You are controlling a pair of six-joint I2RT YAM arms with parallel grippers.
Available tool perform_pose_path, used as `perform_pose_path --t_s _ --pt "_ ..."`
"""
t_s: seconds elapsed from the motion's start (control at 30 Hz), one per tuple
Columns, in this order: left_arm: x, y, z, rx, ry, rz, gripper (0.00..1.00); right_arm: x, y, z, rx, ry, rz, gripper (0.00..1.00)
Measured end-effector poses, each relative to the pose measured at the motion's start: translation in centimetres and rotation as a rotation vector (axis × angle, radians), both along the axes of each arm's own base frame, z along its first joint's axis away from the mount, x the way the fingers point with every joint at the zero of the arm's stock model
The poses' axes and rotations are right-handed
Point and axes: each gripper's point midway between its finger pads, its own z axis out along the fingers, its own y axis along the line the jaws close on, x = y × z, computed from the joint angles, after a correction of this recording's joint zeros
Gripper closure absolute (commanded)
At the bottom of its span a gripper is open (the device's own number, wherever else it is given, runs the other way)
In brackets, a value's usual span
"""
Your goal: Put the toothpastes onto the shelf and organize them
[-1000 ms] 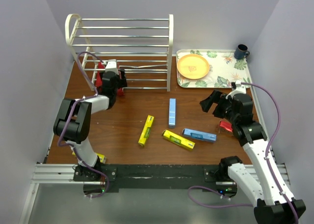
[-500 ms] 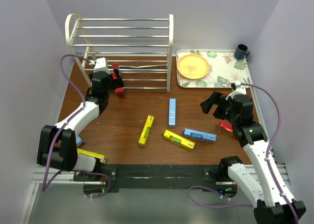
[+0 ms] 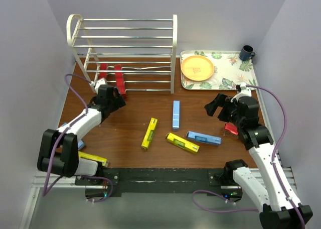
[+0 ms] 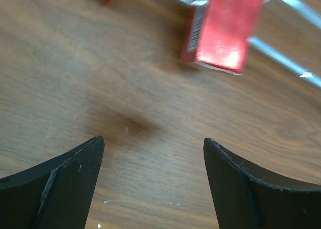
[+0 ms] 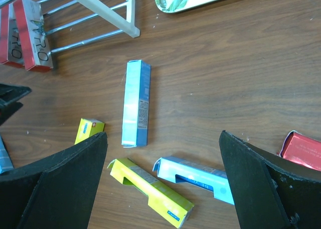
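Note:
The white wire shelf [image 3: 125, 38] stands at the back left. Two red toothpastes [image 3: 120, 81] [image 3: 103, 71] lie side by side on its bottom tier. My left gripper [image 3: 116, 101] is open and empty just in front of them; its wrist view shows one red carton's end [image 4: 223, 25] ahead of the gripper [image 4: 153, 141]. My right gripper [image 3: 215, 104] is open and empty above the table at right. Loose on the table lie a blue carton [image 3: 176, 114], a yellow one [image 3: 149, 133], another yellow [image 3: 182, 142], another blue [image 3: 204, 138] and a red one [image 3: 230, 128].
A floral tray [image 3: 225, 83] with an orange plate [image 3: 197, 68] sits back right, and a dark mug [image 3: 246, 52] stands at its corner. A yellow carton [image 3: 93, 158] lies by the left arm's base. A blue carton [image 3: 80, 143] shows partly under the left arm.
My left gripper let go of a red carton on the shelf's bottom tier and drew back toward the near side. The right arm has not moved.

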Motion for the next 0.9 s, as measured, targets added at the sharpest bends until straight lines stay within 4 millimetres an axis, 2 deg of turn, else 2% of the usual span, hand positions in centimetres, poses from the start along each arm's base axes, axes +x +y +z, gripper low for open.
perform_pose_path --t_s 0.1,0.23,0.5,0.9 --pt "-0.1 0.3 -2.2 0.003 0.061 0.030 0.15 0.0 0.0 0.0 -0.001 -0.002 0.001 0.01" --pt "0.5 1.0 -3.9 0.017 0.110 0.066 0.15 0.0 0.0 0.0 -0.008 -0.004 0.005 0.02" --pt "3.4 2.0 -3.7 0.012 0.078 0.141 0.15 0.0 -0.1 0.0 -0.022 -0.007 0.012 0.01" --pt "5.0 3.4 -3.5 0.010 0.060 0.197 0.15 0.2 -0.2 -0.5 -0.040 0.007 0.015 0.01"
